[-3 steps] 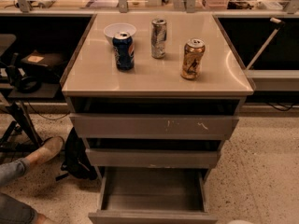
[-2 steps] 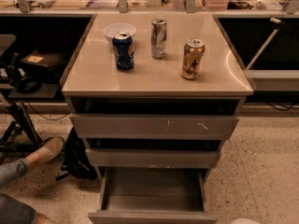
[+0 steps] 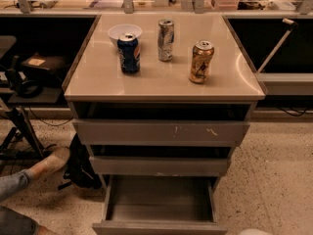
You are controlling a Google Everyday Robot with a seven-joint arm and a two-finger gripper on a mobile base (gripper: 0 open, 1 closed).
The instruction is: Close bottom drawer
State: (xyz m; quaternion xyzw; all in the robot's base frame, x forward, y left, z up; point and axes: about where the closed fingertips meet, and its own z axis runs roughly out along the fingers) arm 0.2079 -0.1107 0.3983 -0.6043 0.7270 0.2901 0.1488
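The bottom drawer [image 3: 159, 227] of the cabinet stands pulled far out toward me, and its shallow grey box [image 3: 159, 200] is empty. Its plain front runs along the bottom edge of the view. Above it, the mid-width drawer [image 3: 159, 166] and the wide drawer with pale scratches [image 3: 161, 132] are each pulled out a little. Only a pale rounded sliver of my gripper [image 3: 254, 232] shows, at the bottom edge. It is just right of the bottom drawer's front corner.
The cabinet top [image 3: 161, 82] holds a blue can [image 3: 129, 53], a silver can [image 3: 166, 39], a gold can [image 3: 201, 61] and a white bowl [image 3: 124, 31]. A person's shoe [image 3: 48, 162] and a black bag [image 3: 80, 166] lie on the floor at the left.
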